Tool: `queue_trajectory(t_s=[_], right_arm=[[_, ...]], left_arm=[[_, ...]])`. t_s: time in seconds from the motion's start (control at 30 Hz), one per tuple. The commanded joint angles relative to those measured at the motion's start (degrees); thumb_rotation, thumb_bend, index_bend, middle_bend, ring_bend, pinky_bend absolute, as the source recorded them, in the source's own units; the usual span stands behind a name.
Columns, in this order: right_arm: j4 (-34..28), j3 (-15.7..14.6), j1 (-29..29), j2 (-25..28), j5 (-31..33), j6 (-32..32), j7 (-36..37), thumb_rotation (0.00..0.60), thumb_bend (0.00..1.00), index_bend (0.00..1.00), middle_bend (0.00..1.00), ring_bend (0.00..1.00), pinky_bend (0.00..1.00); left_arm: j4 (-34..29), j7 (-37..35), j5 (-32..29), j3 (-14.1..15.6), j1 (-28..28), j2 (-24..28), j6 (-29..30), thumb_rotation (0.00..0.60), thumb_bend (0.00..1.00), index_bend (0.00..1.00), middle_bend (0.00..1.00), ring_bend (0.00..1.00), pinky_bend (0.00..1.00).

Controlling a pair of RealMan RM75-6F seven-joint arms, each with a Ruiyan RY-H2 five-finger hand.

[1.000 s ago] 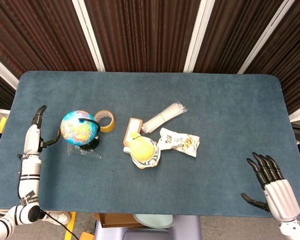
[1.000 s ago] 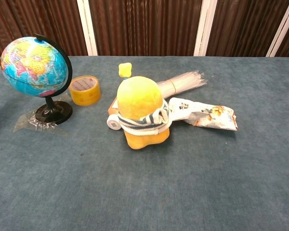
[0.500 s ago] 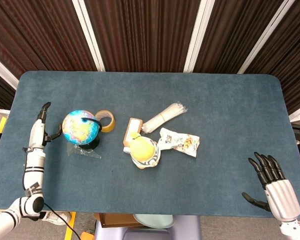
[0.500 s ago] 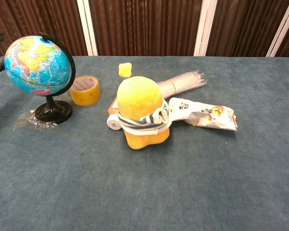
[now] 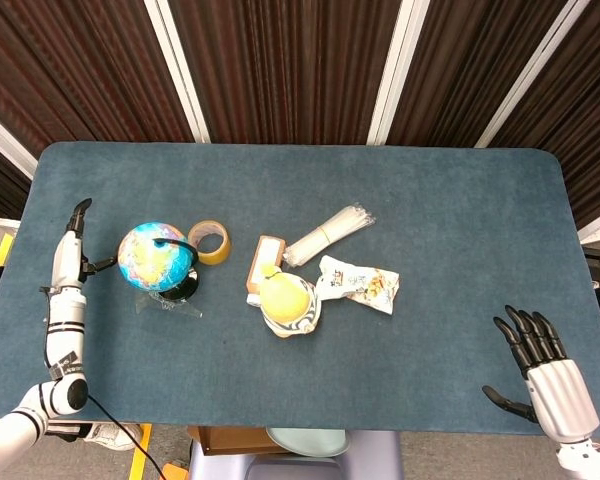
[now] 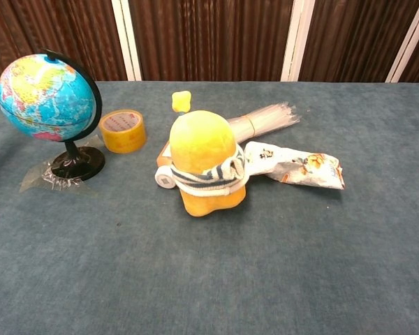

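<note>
since the desk globe (image 5: 155, 256) looks light and top-heavy, i'd hold its stand; left hand (image 5: 72, 240) fingers extended beside it, empty.

Blue table (image 5: 460, 220) bears globe (image 5: 156, 257), tape (image 5: 210, 242), perhaps snacks (image 5: 358, 283).

We see a table (image 5: 460, 220) covered with matt blue-grey cloth that looks like short carpet. Near its left edge, the globe (image 5: 155, 257) has a glossy printed ball on a shiny black plastic base, standing on crinkled clear film (image 6: 42, 178). The tape roll (image 5: 210, 241) is glossy yellowish plastic. The plush toy (image 6: 202, 162) looks soft and fuzzy, with a knitted striped band. The snack bag (image 5: 360, 283) is shiny foil. The left hand (image 5: 75, 240) has smooth white and black shells; the right hand (image 5: 542, 365) is silvery with black fingers.
</note>
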Motion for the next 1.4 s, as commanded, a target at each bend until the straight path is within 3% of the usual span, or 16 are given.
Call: queue_trajectory(t_s=[0.03,0.37,0.6,0.73,0.93,1.1,1.27,1.4], right_arm=[[-0.10,-0.17,0.08,0.01,-0.05,-0.38,-0.22,0.600,0.12,0.00,0.00,0.00,0.00],[-0.44,-0.74,0.38,0.38,-0.36,-1.51,-0.34,0.600,0.12,0.00,0.00,0.00,0.00],[-0.63,-0.77,0.40,0.55,-0.22,-1.64,-0.14,0.600,0.12,0.00,0.00,0.00,0.00],[-0.69,-0.89,0.66,0.46,-0.49,-2.08,-0.25,0.600,0.12,0.00,0.00,0.00,0.00],[-1.03,-0.96,0.95,0.69,-0.29,-2.68,0.20,0.600,0.12,0.00,0.00,0.00,0.00],[-1.05,-1.01,0.90,0.78,-0.45,-2.44,0.34,0.600,0.12,0.00,0.00,0.00,0.00],[-1.12,-1.45,1.17,1.24,-0.76,-3.04,0.90,0.600,0.12,0.00,0.00,0.00,0.00],[-1.15,-1.45,1.21,1.32,-0.66,-3.12,0.92,0.600,0.12,0.00,0.00,0.00,0.00]], left_arm=[[0.32,-2.40,-0.21,-0.09,0.41,0.58,-1.16,0.598,0.35,0.00,0.00,0.00,0.00],[1.83,-5.96,-0.05,0.07,3.05,1.83,0.69,0.600,0.39,0.00,0.00,0.00,0.00],[-10.59,-14.28,6.14,3.28,9.30,9.16,7.03,0.600,0.39,0.00,0.00,0.00,0.00],[-17.23,-12.89,10.46,5.51,12.32,12.41,13.54,0.600,0.37,0.00,0.00,0.00,0.00],[-24.18,-11.26,14.24,7.65,14.33,14.36,18.46,0.600,0.36,0.00,0.00,0.00,0.00],[-27.66,-10.89,16.68,9.01,13.36,15.31,17.88,0.598,0.34,0.00,0.00,0.00,0.00],[-27.43,-3.93,17.83,9.99,12.32,12.94,18.62,0.503,0.31,0.00,0.00,0.00,0.00],[-26.77,-1.36,16.66,9.29,10.48,11.11,16.84,0.498,0.31,0.00,0.00,0.00,0.00]])
